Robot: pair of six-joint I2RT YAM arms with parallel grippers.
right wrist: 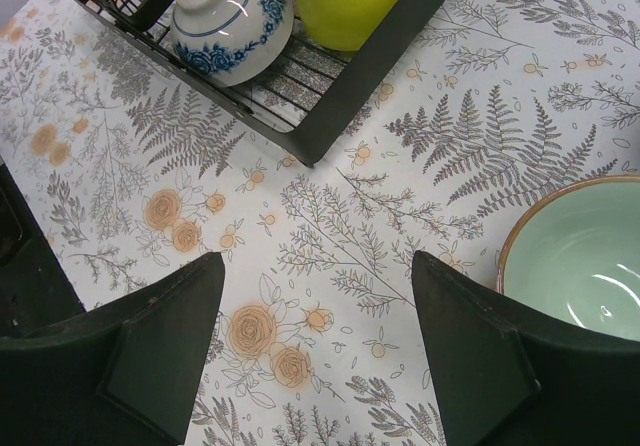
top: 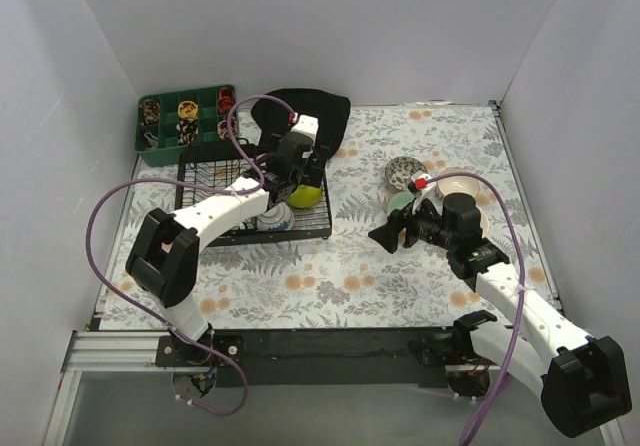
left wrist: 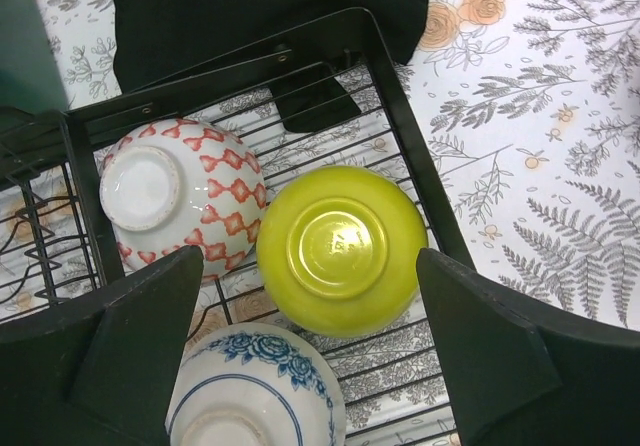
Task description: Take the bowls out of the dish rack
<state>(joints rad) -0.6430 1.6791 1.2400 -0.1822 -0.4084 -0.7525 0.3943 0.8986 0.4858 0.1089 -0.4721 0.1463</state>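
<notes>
The black wire dish rack (top: 215, 228) holds three upturned bowls: a lime-green bowl (left wrist: 342, 249), a white bowl with red diamonds (left wrist: 180, 196) and a blue-flowered bowl (left wrist: 255, 391). My left gripper (left wrist: 310, 266) is open and hovers just above the lime-green bowl (top: 308, 195), its fingers on either side of it and not touching. My right gripper (right wrist: 318, 266) is open and empty over bare tablecloth, to the right of the rack (right wrist: 370, 76). A pale mint bowl (right wrist: 580, 266) stands upright beside it. The right gripper also shows in the top view (top: 386, 234).
A patterned bowl (top: 405, 173), the mint bowl (top: 402, 204) and a cream bowl (top: 460, 184) stand on the table at the right. A black cloth (top: 305, 111) lies behind the rack. A green compartment tray (top: 185, 118) sits at the back left.
</notes>
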